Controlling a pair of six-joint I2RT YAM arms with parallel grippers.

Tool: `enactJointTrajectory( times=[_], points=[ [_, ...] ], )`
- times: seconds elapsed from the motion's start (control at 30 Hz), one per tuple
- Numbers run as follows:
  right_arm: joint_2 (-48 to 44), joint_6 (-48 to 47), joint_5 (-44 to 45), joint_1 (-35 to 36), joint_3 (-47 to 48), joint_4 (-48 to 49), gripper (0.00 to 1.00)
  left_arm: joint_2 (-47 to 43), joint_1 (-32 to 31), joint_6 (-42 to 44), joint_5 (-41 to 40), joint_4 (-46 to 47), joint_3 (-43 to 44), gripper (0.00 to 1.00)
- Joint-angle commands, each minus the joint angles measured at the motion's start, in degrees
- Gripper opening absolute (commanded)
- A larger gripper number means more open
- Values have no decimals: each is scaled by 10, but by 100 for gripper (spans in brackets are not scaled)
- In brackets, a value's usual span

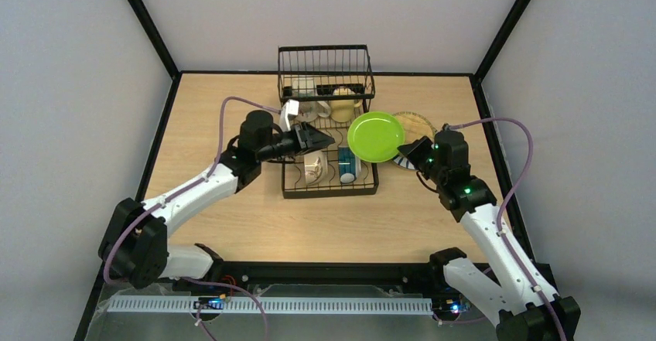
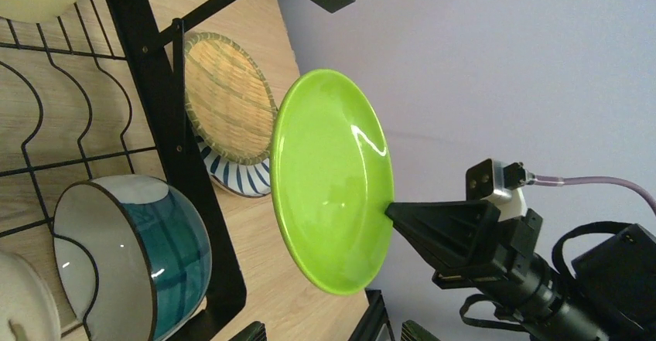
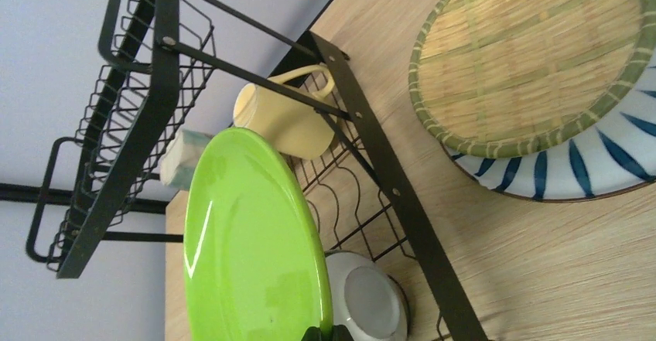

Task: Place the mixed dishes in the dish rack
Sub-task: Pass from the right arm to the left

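My right gripper (image 1: 403, 154) is shut on the rim of the lime green plate (image 1: 376, 137), which is held face up over the right side of the black wire dish rack (image 1: 288, 192). The right wrist view shows the fingertips (image 3: 319, 333) pinching the plate (image 3: 247, 240) at its lower edge. My left gripper (image 1: 316, 136) hovers open and empty above the rack's middle, facing the plate (image 2: 333, 179). In the rack are a pale yellow mug (image 3: 282, 121), a blue-patterned mug (image 2: 147, 248) and a white printed mug (image 1: 313, 167). The tan plate (image 1: 414, 123) lies on the striped plate (image 3: 572, 171), on the table right of the rack.
The rack's raised wire basket (image 1: 326, 70) stands at the back. Curved plate dividers (image 2: 46, 124) run along the rack floor beside the blue-patterned mug. Black frame posts and grey walls close in the table on three sides.
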Motion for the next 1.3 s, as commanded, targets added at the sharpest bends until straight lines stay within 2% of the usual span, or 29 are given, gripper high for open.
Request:
enactJointTrajectory(
  times=[0.0, 0.43, 0.83, 0.93, 1.0, 1.1, 1.27],
  points=[
    [-9, -4, -38, 3, 26, -5, 0, 25, -12, 3, -25, 21, 20, 99],
    [-10, -4, -83, 11, 28, 4, 0, 109, -50, 0, -36, 34, 83, 99],
    [-14, 5, -115, 14, 27, 12, 0, 129, -63, -12, -37, 66, 91, 99],
    [-12, 4, -116, 18, 28, 14, 0, 133, -68, -18, -33, 80, 93, 95],
    [-9, 5, -119, 20, 24, 16, 0, 134, -69, -20, -30, 85, 94, 89],
    [-8, 7, -119, 21, 20, 20, 0, 132, -69, -22, -26, 92, 94, 71],
    [1, 4, -127, 21, 23, 28, 0, 126, -69, -25, -26, 89, 91, 29]
  ],
)
